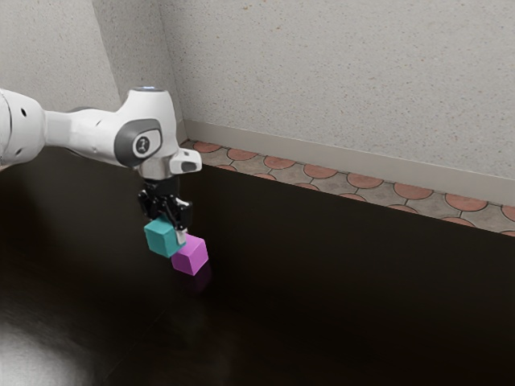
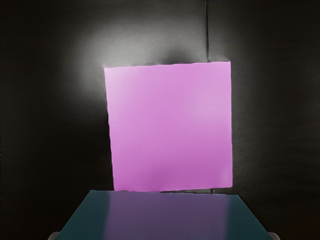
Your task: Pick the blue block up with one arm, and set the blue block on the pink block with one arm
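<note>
Arm (image 1: 80, 133) reaches in over the dark table (image 1: 338, 297). Wrist points straight down.

Claw (image 1: 166, 225): narrow, both black fingers clamped on the blue block (image 1: 162, 239) from two sides. A pale fingertip pad (image 1: 181, 236) shows against the block's face on the side toward the pink block.

Blue block: sits directly under the claw, between the fingers. It reads more teal than blue. It hangs with one corner lowest, so slightly turned in the grip. It looks to be off the table. In the wrist view it is the blurred teal slab (image 2: 160, 217) right below the hand.

Pink block (image 1: 191, 256): rests on the table, lower than the claw and just beside the held block, on the side away from the arm. A faint pink reflection lies on the glossy surface beneath it. In the exterior view its upper edge meets the blue block's lower corner; whether the two touch I cannot tell.

In the wrist view, the pink block's top face (image 2: 170, 130) is a full square, uncovered, lying ahead of the held block and not under it. The blue block is not over it.

Beyond the table are a tiled floor (image 1: 386, 189) and a speckled wall (image 1: 346, 72).
</note>
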Robot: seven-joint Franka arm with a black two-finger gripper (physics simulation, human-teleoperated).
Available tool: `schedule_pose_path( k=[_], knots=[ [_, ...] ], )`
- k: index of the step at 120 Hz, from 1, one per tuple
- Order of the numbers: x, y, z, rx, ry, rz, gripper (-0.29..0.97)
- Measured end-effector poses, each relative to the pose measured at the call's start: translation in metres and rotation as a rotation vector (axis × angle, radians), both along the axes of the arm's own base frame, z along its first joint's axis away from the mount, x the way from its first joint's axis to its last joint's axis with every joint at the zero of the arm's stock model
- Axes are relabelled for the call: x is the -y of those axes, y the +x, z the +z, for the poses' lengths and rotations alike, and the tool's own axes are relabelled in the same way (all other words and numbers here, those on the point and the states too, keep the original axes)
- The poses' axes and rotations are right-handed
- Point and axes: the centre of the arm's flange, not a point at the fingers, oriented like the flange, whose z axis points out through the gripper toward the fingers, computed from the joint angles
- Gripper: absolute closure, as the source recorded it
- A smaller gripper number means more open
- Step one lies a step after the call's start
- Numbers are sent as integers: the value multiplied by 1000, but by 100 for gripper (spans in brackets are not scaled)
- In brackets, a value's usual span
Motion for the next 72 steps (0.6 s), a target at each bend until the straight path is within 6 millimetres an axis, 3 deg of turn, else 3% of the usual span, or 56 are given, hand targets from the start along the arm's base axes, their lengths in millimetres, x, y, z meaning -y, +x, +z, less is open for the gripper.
schedule_pose_path(
  k=[28,60,72],
  knots=[
    [-5,22,-10,-23,-8,-65,31],
    [1,34,-7,-24,-3,-127,31],
    [5,40,-17,-38,-11,-150,31]
  ],
)
